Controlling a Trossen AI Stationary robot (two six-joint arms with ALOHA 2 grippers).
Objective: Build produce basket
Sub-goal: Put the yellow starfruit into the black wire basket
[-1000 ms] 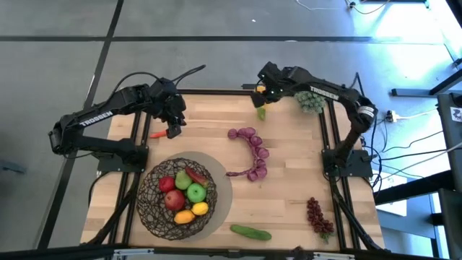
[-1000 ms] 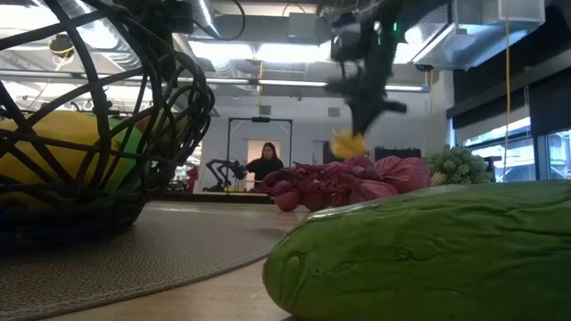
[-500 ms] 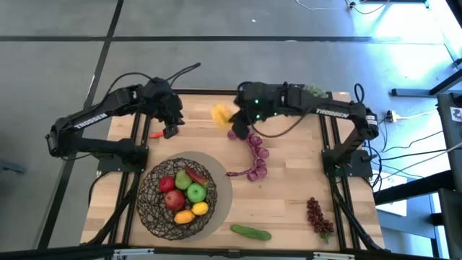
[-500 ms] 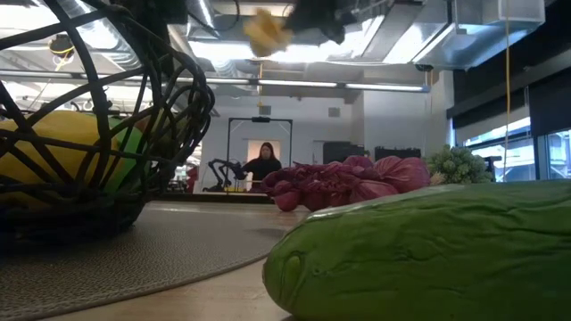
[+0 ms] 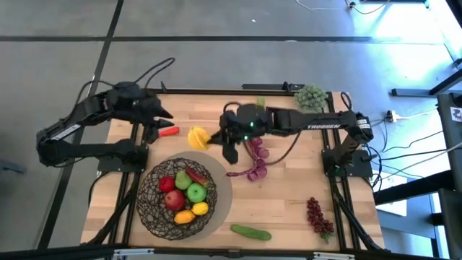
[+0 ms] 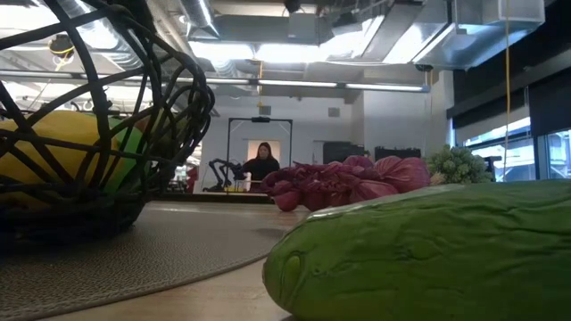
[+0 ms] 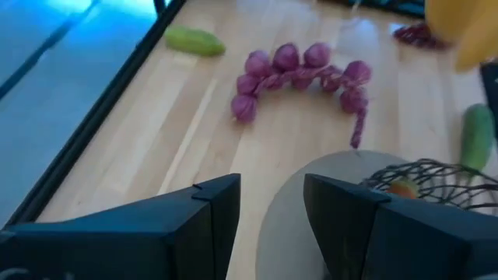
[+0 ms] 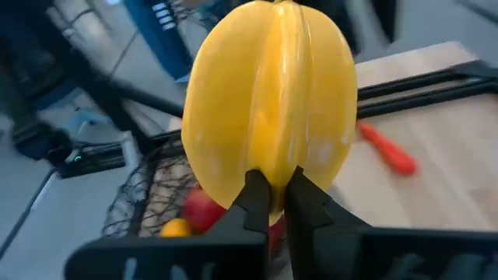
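**A:** Left side first, anything different from a second back?

**B:** Yep. Left gripper (image 5: 160,120) pulled away from where it hung over the red chili (image 5: 167,131), now sitting near the table's (image 5: 289,195) left back corner. Fingers (image 7: 210,204) parted, nothing between them. Chili lying bare on the wood, just beside that gripper. Was half hidden under it before.

**A:** And the basket?

**B:** Same spot. Basket (image 5: 153,202) on the grey mat (image 5: 222,189) at front left, holding red apples, a green apple and yellow-orange fruit. Nothing added since the earlier frames.

**A:** Middle of the table?

**B:** Big change there. Right gripper (image 5: 215,137) swung all the way from the back edge toward the left, now just behind the basket. Clenched tight on the yellow ribbed fruit (image 5: 198,137), pinched at its lower end in the wrist view (image 8: 268,117). Fruit up in the air, not in the basket yet. Gone from the low view too.

**A:** Right side?

**B:** Untouched. Purple onion string (image 5: 254,160) curled mid-table, partly under the right arm now. Green succulent-like plant (image 5: 310,97) at the back right corner, dark-red grapes (image 5: 317,215) front right, cucumber (image 5: 251,232) at the front edge. Small green piece (image 5: 260,102) by the back edge.
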